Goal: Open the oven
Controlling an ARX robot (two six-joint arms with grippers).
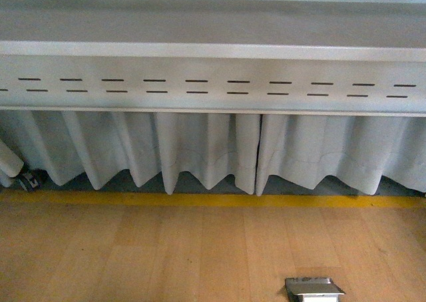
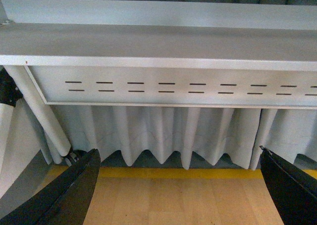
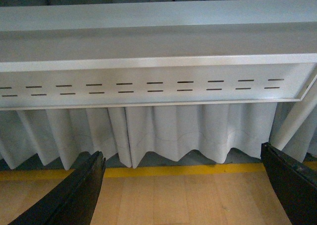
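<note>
While no oven shows, left fingers [image 2: 69,195] and right fingers [image 3: 74,197] gape wide, empty, presumably ready. A slotted panel [image 1: 213,72] fills twelve o'clock.

One white table [image 1: 200,26] is showing one vented panel [image 1: 213,70] with two slot rows [image 1: 197,81]. Two curtain pieces [image 1: 133,146] are hanging beneath. One yellow floor stripe [image 1: 200,199] and one metal floor box [image 1: 313,289] are lying below.
</note>
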